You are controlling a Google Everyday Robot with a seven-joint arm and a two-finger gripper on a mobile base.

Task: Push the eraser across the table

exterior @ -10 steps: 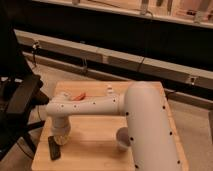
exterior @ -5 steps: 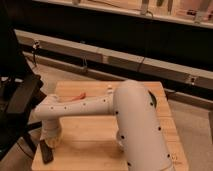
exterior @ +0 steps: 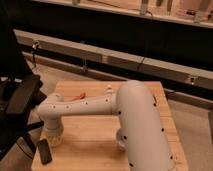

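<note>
The gripper (exterior: 53,141) hangs low over the table's (exterior: 95,135) near-left corner, just beside the eraser (exterior: 45,151), which lies at the left front edge. Contact between the two cannot be confirmed. A small orange-red object (exterior: 79,95) sits well apart near the far side, and a chair (exterior: 20,96) stands left of the table. Judged from this layout, the push seems close to done (the eraser has little tabletop left on that side).

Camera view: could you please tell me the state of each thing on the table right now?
Eraser: lying flat at the table's near left corner.
Gripper: pointing down beside the eraser.
Table: level, bearing everything.
Orange-red object: lying behind the arm.
Cup: mostly hidden by the arm.
</note>
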